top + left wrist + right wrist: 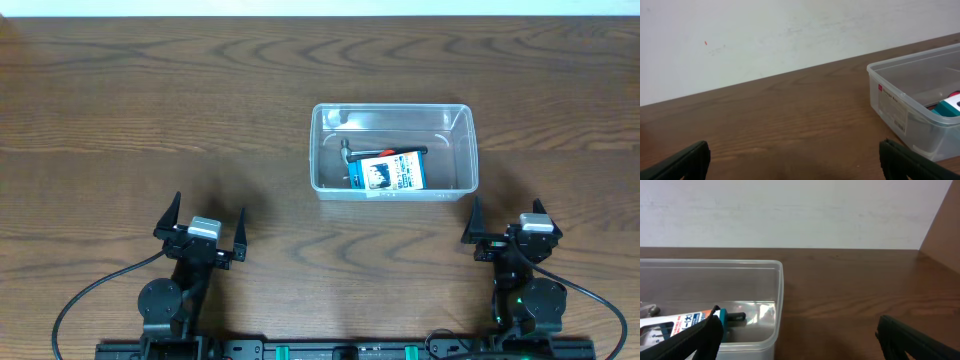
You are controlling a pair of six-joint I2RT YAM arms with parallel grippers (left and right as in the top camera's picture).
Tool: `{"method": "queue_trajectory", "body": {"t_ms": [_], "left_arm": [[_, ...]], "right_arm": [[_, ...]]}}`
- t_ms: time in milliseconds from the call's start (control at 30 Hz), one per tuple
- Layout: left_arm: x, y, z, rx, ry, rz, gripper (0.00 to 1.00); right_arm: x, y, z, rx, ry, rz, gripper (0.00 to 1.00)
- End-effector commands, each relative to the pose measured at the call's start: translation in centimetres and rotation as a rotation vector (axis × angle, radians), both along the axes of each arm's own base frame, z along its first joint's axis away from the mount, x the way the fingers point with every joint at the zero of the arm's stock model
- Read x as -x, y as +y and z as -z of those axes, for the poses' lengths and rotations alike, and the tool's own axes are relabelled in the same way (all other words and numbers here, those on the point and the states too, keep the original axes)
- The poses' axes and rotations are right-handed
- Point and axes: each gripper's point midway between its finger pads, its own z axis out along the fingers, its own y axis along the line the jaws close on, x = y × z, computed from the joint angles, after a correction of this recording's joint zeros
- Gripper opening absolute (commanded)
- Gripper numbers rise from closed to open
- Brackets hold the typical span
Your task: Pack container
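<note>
Mid-table: clear bin [392, 106], right of centre
Inside bin: blue-and-white pack [393, 172] over a dark tool [349, 152]
My left gripper [210, 205]: jaws wide, empty
My right gripper [507, 205]: jaws wide, empty, near bin's corner

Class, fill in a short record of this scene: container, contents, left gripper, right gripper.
container: clear bin, uncovered, right of centre on the wooden table
contents: blue-and-white card pack with a slim dark tool
left gripper: open, empty, well clear of the container
right gripper: open, empty, near the container's near right corner, not touching
</note>
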Motion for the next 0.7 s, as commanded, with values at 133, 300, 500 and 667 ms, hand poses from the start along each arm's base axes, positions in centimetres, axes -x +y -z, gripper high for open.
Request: {"method": "queue_trajectory", "body": {"t_ms": [133,300,500,667], "left_arm": [[0.06,0.05,1.59,0.006,0.049,-0.002,0.98],[0.06,0.05,1.59,0.006,0.049,-0.002,0.98],[0.06,0.05,1.59,0.006,0.049,-0.002,0.98],[0.06,0.04,1.59,0.006,0.049,-0.001,0.98]], "right_arm": [[0.04,-0.17,0.05,0.007,0.001,0.005,0.99],[0.04,-0.17,0.05,0.007,0.001,0.005,0.99],[0.04,-0.17,0.05,0.007,0.001,0.005,0.99],[0.04,-0.17,0.05,0.007,0.001,0.005,0.99]]}}
